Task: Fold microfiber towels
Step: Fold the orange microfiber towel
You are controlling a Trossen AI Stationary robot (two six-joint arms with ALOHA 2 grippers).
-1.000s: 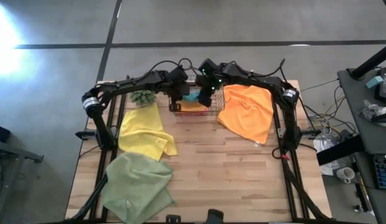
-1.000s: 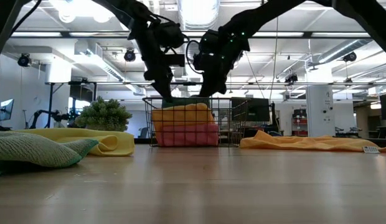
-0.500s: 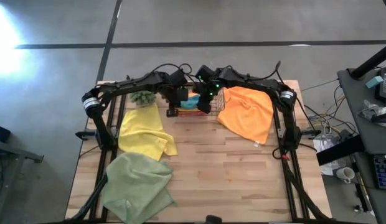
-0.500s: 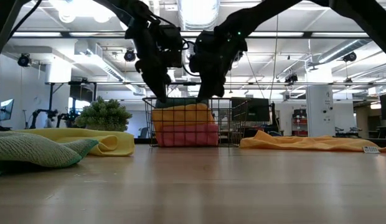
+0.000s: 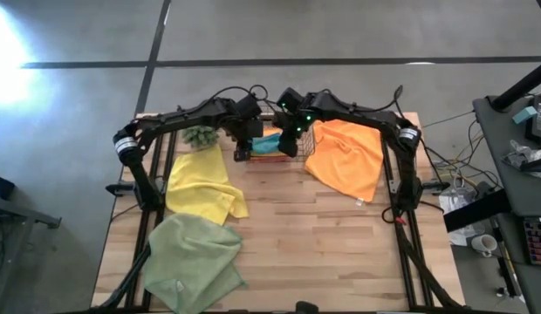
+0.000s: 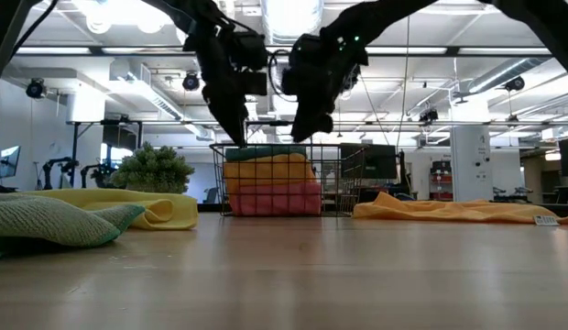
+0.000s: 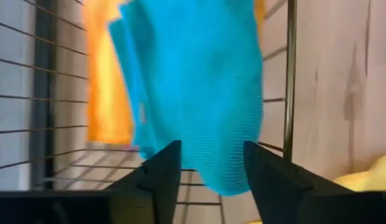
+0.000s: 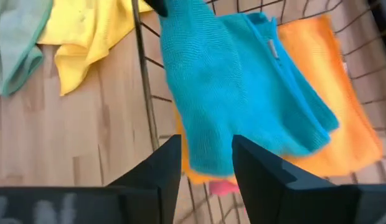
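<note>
Folded teal towel tops orange towel and pink towel in the basket; yellow towel, sage towel and another orange towel lie crumpled beside it.

I am looking down on a light wooden bench that is carrying everything: a yellow towel is lying crumpled along its left side, with a pale sage green towel bunched just in front of it at the near left corner. At the far edge a wire basket is sitting in the middle, a spiky green ball plant is standing to its left just beyond the yellow towel, and an orange towel is spreading out flat beside the basket on the right.
</note>
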